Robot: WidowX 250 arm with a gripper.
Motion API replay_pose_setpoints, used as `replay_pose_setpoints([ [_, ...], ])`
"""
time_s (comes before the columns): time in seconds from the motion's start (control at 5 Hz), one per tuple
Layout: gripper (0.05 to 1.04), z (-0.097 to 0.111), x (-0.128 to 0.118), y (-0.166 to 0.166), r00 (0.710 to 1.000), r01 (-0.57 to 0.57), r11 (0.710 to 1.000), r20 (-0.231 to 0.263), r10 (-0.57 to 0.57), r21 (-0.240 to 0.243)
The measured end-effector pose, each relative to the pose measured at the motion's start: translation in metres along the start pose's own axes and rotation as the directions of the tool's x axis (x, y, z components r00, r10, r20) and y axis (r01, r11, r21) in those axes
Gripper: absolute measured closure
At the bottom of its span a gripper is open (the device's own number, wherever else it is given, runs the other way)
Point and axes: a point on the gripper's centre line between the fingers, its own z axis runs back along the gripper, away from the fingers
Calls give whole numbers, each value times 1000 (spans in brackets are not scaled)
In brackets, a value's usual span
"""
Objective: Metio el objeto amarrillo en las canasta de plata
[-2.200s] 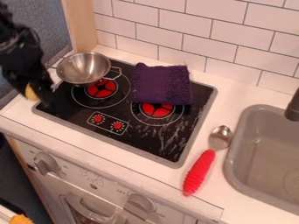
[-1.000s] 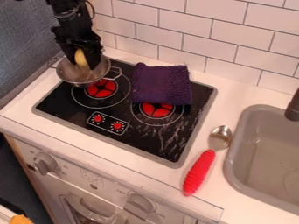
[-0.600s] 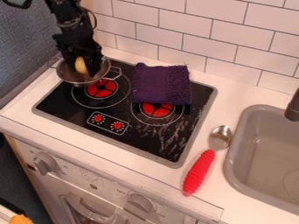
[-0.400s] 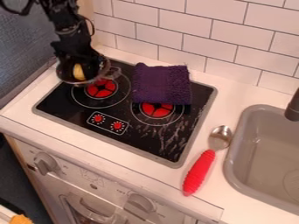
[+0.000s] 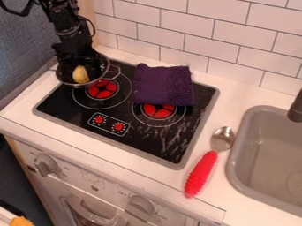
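The black gripper points down into the silver metal bowl, at the upper left of the view. Inside the bowl, the yellow oval object sits low at the gripper's lower end, partly covered by it. The object is no longer gripped. The bowl has a wire handle on its right side and stands over the back left part of the stove.
A folded purple cloth lies on the stove right of the bowl. Farther right are a spoon with a red handle and a grey sink with a dark faucet. White tiles rise behind the counter.
From left of the stove, the gripper has moved right and over the bowl with the yellow object, then down into it. The bowl has shifted very slightly; cloth and spoon have stayed put.
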Motion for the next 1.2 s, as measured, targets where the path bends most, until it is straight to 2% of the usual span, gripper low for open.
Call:
replay_pose_setpoints([
  [0.4,83,1,-2,-4,1000,9,1000,-3,-9,-24],
  [0.6,83,13,0,-8,1000,20,999,20,-19,-40],
  [0.8,83,43,1,-9,997,26,999,79,-24,-29],
  [1.0,83,70,-7,-12,991,35,999,130,-29,-41],
  [1.2,83,89,-21,-17,982,50,998,182,-41,-45],
])
